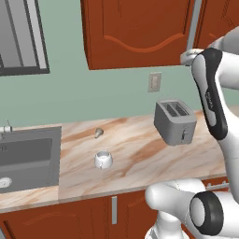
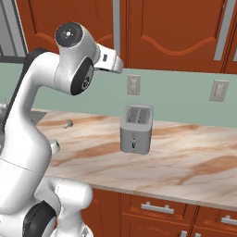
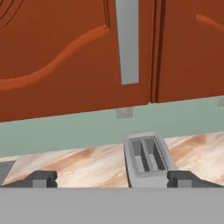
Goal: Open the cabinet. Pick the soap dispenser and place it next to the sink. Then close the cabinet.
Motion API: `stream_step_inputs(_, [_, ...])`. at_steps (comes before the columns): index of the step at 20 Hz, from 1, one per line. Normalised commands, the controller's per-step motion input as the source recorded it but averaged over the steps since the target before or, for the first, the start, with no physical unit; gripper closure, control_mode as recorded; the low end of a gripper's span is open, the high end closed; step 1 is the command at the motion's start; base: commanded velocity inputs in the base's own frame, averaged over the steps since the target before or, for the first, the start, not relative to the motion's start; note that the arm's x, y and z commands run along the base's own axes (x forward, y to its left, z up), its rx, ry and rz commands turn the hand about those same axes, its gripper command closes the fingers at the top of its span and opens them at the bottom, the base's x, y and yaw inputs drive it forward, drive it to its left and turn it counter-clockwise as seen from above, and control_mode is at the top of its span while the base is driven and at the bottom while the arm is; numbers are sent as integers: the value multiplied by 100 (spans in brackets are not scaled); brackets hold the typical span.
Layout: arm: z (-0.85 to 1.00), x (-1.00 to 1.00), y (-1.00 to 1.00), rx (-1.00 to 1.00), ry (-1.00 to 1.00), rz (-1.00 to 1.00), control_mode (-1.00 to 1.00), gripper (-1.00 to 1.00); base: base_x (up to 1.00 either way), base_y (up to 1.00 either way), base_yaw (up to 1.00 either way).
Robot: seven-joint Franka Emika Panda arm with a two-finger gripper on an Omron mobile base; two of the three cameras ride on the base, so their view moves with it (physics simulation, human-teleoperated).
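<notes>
Opening step: the empty gripper [image 3: 112, 179], jaws spread wide, faces the closed cabinet [image 3: 65, 52]; its silver handle [image 3: 127, 41] at twelve o'clock must be closed on next.

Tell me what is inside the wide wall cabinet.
Nothing inside can be seen: the cabinet door is shut, its silver handle untouched. The open gripper points toward it.

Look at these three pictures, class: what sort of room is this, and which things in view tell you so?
Most likely a kitchen, a rendered one: a recessed sink in a marble-look counter, a toaster standing on it, and reddish-brown wall cabinets above.
</notes>
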Motion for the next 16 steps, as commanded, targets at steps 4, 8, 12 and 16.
stream_step_inputs(4, [15, 26, -5, -1, -4, 0, -100, -100, 0, 0, 0])
stream_step_inputs(8, [14, 27, -13, -1, -8, 0, -100, -100, 0, 0, 0])
stream_step_inputs(12, [22, 27, -12, 0, -3, 0, -100, -100, 0, 0, 0])
stream_step_inputs(16, [26, 29, -11, 0, 0, 0, -100, -100, 0, 0, 0])
